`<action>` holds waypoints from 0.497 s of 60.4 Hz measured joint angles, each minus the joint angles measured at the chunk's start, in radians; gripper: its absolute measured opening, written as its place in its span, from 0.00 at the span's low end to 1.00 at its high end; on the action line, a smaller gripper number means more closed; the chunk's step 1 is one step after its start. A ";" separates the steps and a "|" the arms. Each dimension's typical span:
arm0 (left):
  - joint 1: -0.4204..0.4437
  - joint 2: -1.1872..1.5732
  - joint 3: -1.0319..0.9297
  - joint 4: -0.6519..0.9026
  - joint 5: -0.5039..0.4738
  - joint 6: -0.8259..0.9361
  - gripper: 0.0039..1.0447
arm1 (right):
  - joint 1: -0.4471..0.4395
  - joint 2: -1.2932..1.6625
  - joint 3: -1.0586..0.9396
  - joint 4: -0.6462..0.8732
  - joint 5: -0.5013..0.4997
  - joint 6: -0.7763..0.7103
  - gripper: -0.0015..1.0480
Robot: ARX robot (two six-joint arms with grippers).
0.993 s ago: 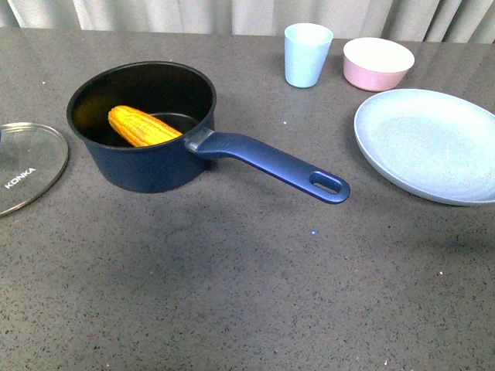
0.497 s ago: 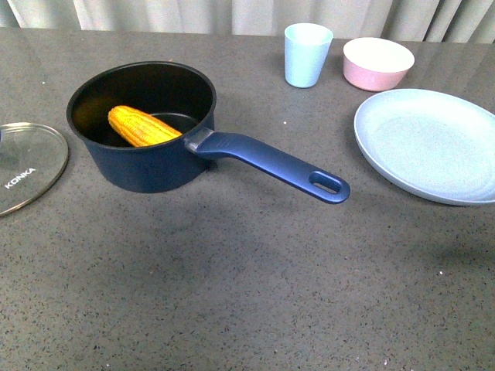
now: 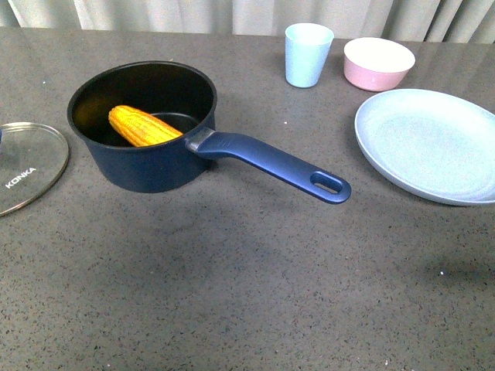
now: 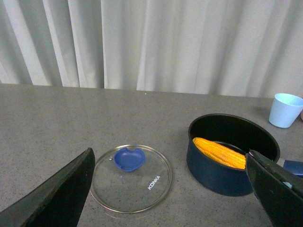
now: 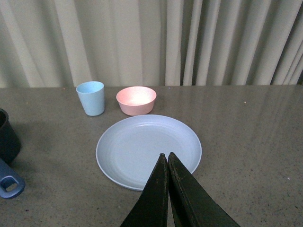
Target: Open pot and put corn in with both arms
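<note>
- The left gripper hangs above the table with its two black fingers spread wide apart, holding nothing.
- The right gripper has its fingers pressed together to a point, with nothing between them; it hovers over the near rim of the pale blue plate.
- In the left wrist view, the glass lid lies flat on the table between the spread fingers, its blue knob on top, near the pot but apart from it.
- The pot stands uncovered on the table, and the corn lies inside it, tilted, with its thicker end against the wall on the handle side.
- The pot's long blue handle points toward the plate without reaching it.
- A light blue cup and a pink bowl stand side by side at the far side of the table, beyond the plate.
- The table is a dark grey, finely speckled surface.
- Pale pleated curtains close off the room behind it.
- The lid bears the white word "KONKA"; no other writing can be read.
</note>
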 joint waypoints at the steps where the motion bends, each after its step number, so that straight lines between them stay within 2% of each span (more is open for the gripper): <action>1: 0.000 0.000 0.000 0.000 0.000 0.000 0.92 | 0.000 0.000 0.000 0.000 0.000 0.000 0.02; 17: 0.000 0.000 0.000 0.000 0.000 0.000 0.92 | 0.000 -0.003 0.000 -0.002 0.000 0.000 0.02; 30: 0.000 0.000 0.000 0.000 0.000 0.000 0.92 | 0.000 -0.003 0.000 -0.002 0.000 0.000 0.39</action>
